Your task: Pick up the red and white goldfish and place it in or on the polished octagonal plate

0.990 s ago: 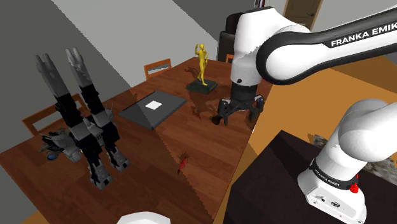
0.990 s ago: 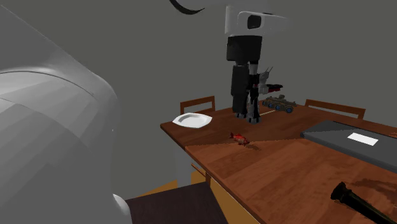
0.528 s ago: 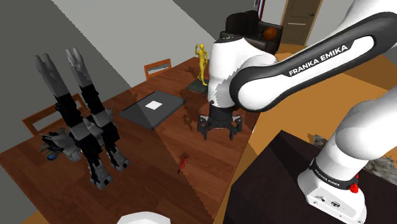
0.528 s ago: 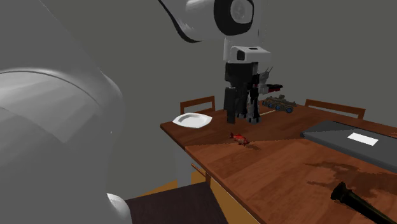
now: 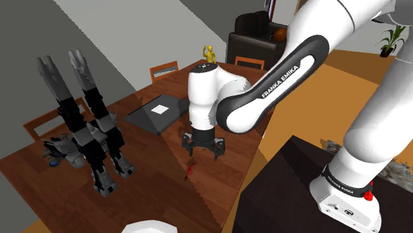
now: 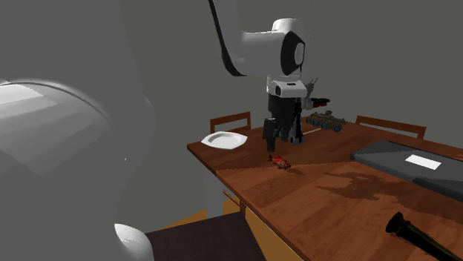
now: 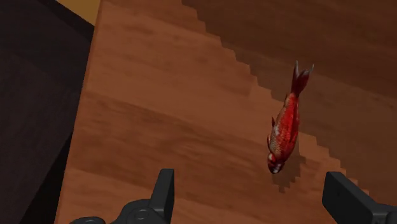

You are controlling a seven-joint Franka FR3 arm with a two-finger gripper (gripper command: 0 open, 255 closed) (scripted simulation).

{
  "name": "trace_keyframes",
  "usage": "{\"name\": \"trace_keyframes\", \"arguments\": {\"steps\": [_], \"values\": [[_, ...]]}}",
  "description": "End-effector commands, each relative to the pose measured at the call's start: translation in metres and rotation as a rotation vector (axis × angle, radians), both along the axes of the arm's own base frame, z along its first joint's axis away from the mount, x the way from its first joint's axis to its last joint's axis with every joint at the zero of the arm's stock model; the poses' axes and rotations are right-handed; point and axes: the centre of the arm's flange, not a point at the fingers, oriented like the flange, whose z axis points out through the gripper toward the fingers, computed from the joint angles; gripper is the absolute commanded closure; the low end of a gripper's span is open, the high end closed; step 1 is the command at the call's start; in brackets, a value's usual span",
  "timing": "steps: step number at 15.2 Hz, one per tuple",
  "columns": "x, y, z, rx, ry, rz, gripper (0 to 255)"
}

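Swung across the table [image 7: 159, 95], the fingers [image 7: 164, 191] hang spread above the goldfish [image 7: 284, 130], which lies outside the white plate [image 6: 225, 139].

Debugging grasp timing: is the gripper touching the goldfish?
Apart. The wrist view shows the goldfish lying on the table ahead of the open gripper, with bare wood between it and both fingers.

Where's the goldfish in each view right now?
Shoulder view: goldfish on the table, just below the end effector.
Second exterior view: goldfish under the end effector, right of the white plate.
Wrist view: goldfish on the table, ahead of the gap between the open fingers.
Shared landmark: the end effector.
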Motion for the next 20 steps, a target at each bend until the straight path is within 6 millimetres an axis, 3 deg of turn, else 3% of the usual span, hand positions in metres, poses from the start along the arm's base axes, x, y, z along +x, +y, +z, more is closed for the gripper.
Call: {"name": "trace_keyframes", "arguments": {"steps": [1,4,11,19,20], "values": [[0.013,0.014,-0.019,0.005,-0.007,-0.055,0],[0.034,0.033,-0.04,0.011,-0.012,-0.124,0],[0.035,0.034,-0.077,0.011,-0.012,-0.124,0],[0.035,0.034,-0.08,0.011,-0.012,-0.124,0],[0.035,0.034,-0.08,0.011,-0.012,-0.124,255]]}}
